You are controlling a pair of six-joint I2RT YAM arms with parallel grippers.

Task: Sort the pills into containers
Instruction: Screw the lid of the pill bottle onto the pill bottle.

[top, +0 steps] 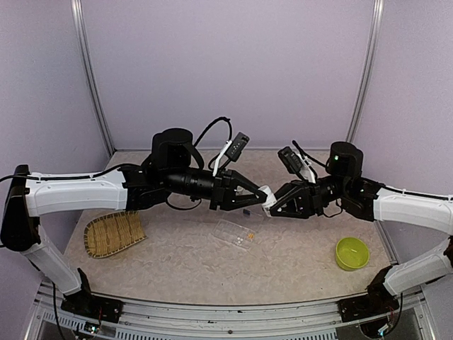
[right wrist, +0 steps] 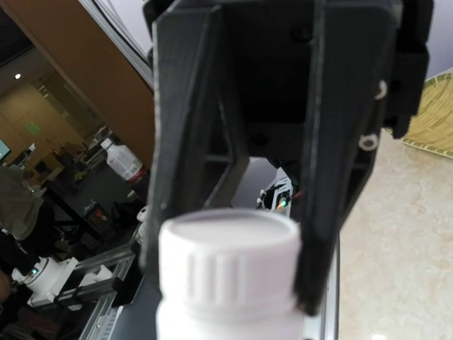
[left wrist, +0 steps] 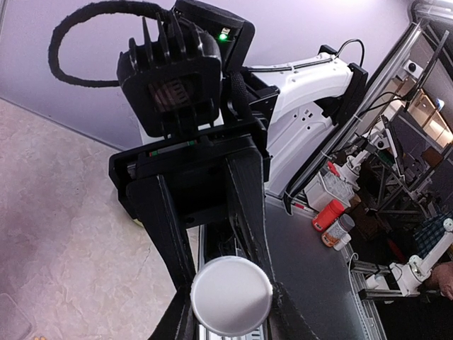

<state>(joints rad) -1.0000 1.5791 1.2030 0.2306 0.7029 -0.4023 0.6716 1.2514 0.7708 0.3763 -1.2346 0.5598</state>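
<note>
My two arms meet in mid-air just beyond a flat clear plastic compartment box (top: 233,232), which lies on the pale speckled tabletop (top: 184,273). Between them, off the table, I hold a small white plastic bottle (top: 267,195) turned roughly on its side.

My left gripper (left wrist: 231,312) is pinched on the bottle's ribbed white screw cap. Its round flat top faces my left wrist camera, clamped from both sides. My right gripper (right wrist: 230,280) is around the bottle's lower end.

A few tiny orange-yellow pills (top: 248,235) sit inside the box, toward its right end. I cannot tell which compartments they are in.

A woven bamboo tray (top: 113,232) lies well to the left of the box. A lime-green bowl (top: 352,253) stands well to the right of it.
</note>
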